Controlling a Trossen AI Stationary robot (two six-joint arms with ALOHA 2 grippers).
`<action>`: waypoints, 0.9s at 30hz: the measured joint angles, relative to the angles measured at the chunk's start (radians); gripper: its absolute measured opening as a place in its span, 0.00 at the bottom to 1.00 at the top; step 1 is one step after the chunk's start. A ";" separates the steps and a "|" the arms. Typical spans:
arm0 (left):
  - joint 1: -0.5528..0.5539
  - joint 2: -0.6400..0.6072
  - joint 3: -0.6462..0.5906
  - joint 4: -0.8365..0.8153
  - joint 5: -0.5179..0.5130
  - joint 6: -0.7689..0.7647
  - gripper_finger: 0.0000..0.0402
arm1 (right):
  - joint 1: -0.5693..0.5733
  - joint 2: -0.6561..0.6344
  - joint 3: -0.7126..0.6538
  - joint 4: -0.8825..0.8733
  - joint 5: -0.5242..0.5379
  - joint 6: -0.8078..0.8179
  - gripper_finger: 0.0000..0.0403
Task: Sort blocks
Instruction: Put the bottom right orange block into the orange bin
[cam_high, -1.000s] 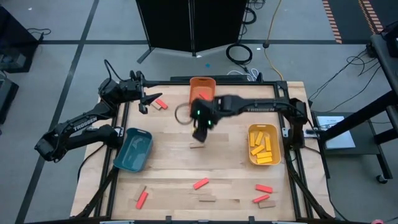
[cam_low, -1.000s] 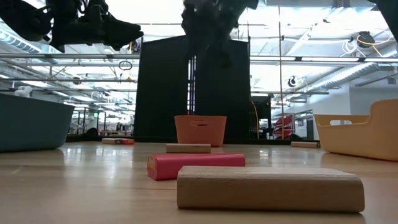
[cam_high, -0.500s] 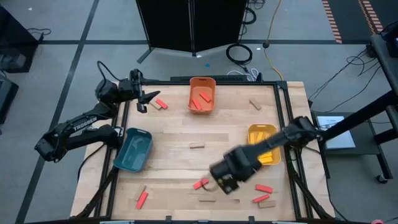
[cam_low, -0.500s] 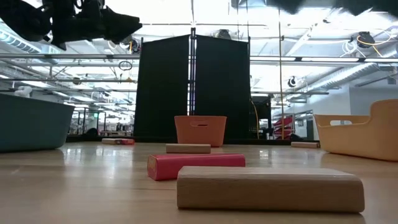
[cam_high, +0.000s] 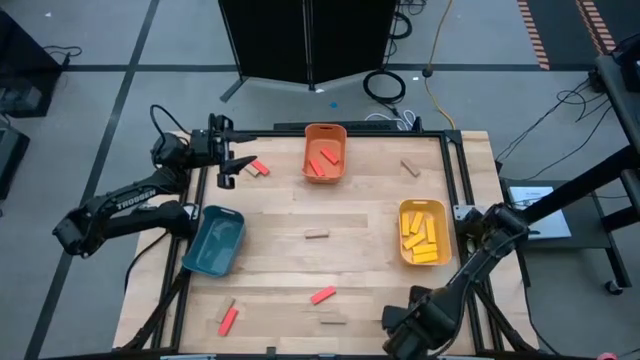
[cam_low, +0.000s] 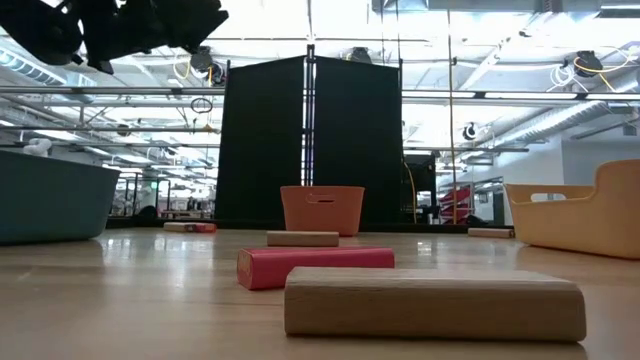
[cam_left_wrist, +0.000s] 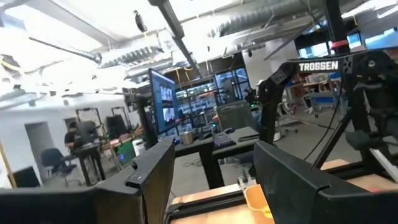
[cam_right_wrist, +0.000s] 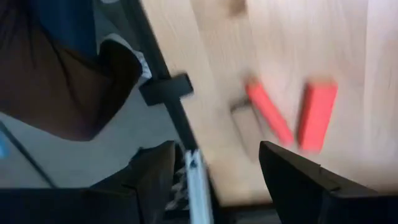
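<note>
Red and tan blocks lie flat on the wooden table: a red one (cam_high: 322, 296) and a tan one (cam_high: 333, 321) near the front, a red one (cam_high: 228, 320) at front left, a tan one (cam_high: 316, 235) mid-table, a tan one (cam_high: 410, 167) at the far right, a red and tan pair (cam_high: 258, 167) at the far left. My right gripper (cam_high: 402, 322) is open and empty above the front right edge; its wrist view (cam_right_wrist: 216, 149) shows two red blocks (cam_right_wrist: 317, 115) below it. My left gripper (cam_high: 232, 160) is open and empty, raised at the far left.
An orange bin (cam_high: 325, 152) with red blocks stands at the far middle, a yellow bin (cam_high: 423, 232) with yellow blocks at the right, a teal bin (cam_high: 214, 240) at the left. The black table frame (cam_right_wrist: 168, 90) runs just beside my right gripper.
My right gripper has swung fast from the middle of the table, just near of the orange bin, toward the table's near edge and right, and now hangs over the front right corner, covering the blocks there in the high view.
</note>
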 joint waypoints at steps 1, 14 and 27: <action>-0.005 0.000 0.000 -0.001 -0.001 0.019 0.54 | 0.008 0.000 -0.006 0.003 0.012 -0.039 0.57; -0.015 0.125 0.001 0.067 -0.061 0.073 0.54 | 0.068 0.000 -0.239 0.026 0.068 -0.324 0.57; -0.015 0.249 0.051 0.075 -0.061 0.065 0.54 | 0.068 0.000 -0.356 0.175 0.069 -0.391 0.44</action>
